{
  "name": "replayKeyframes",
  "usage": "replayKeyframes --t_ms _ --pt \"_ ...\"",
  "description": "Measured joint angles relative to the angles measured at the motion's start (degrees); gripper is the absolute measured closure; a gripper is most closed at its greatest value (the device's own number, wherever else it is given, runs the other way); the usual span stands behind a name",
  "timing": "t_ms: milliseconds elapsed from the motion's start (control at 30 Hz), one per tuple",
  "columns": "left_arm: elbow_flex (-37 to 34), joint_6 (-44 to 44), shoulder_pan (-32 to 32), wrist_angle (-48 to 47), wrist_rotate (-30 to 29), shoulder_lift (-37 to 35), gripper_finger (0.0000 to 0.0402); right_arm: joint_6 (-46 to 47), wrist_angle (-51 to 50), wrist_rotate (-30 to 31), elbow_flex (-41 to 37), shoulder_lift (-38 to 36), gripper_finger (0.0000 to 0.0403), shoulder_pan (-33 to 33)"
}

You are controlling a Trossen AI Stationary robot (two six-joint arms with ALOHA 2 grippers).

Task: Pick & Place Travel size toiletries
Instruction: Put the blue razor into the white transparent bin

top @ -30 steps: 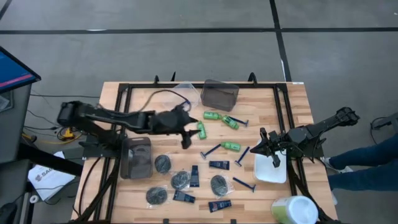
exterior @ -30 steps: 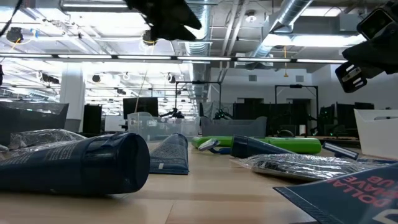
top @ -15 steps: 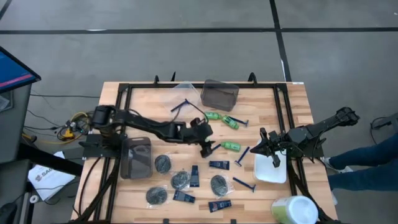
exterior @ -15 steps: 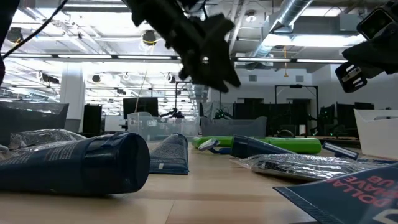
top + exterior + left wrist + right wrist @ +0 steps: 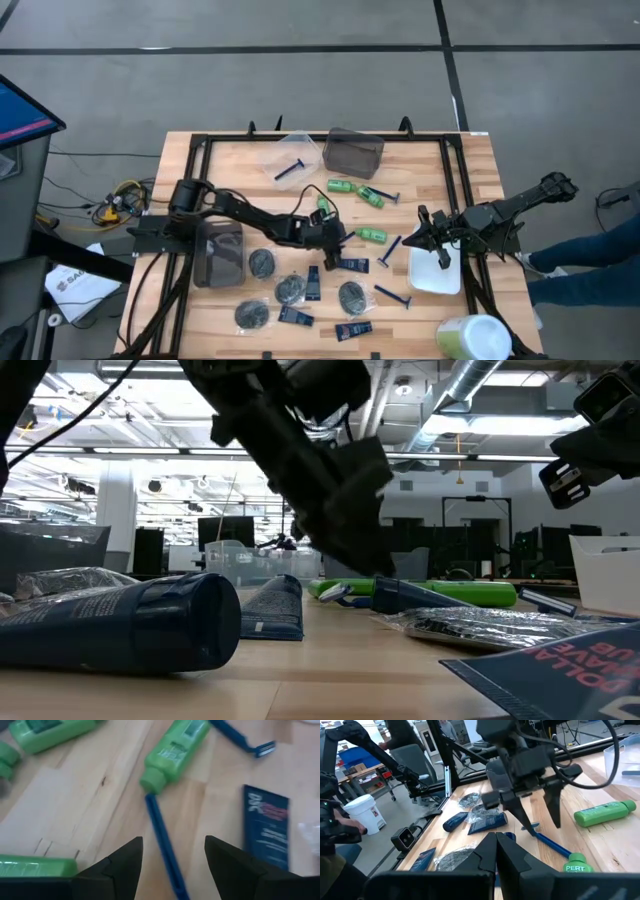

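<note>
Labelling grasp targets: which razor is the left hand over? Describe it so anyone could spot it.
Start at the white tray on the table's right side and go left to the left hand, open, mid-table. The blue razor lies between its fingers; unlike the other razors, its handle tip meets a green bottle's cap.

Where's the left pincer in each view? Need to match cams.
High: left pincer at table centre.
Low: dark mass coming down from the top, centre.
Left wrist: its own fingers at the bottom edge, open.
Right wrist: upper middle, pointing down.
Landmark: the green bottle beside it, in the high and both wrist views.
</note>
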Motion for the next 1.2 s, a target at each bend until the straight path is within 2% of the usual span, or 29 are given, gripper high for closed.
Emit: replayKeyframes --t_ms 133,500,967,1067,1200 --pt "-0.02 -0.22 0.03 0.08 -1.60 1.72 0.0192 0.00 -0.01 -0.01 0.00 -0.01 0.0403 0.00" --pt "0.07 -0.26 0.18 0.66 -1.51 3.99 0.0201 0.00 0.00 -0.02 0.00 -0.01 0.0403 0.00" --pt "0.02 -0.13 0.31 0.26 1.53 3.91 0.0356 0.00 0.00 -0.17 0.00 -0.01 0.0403 0.00" --pt "0.00 -0.17 0.33 0.22 1.55 3.88 0.0373 0.02 -0.01 -0.17 0.00 0.00 0.0403 0.00" --pt "-0.02 -0.26 0.33 0.22 1.62 3.88 0.0371 0.00 0.00 -0.17 0.00 -0.01 0.0403 0.00"
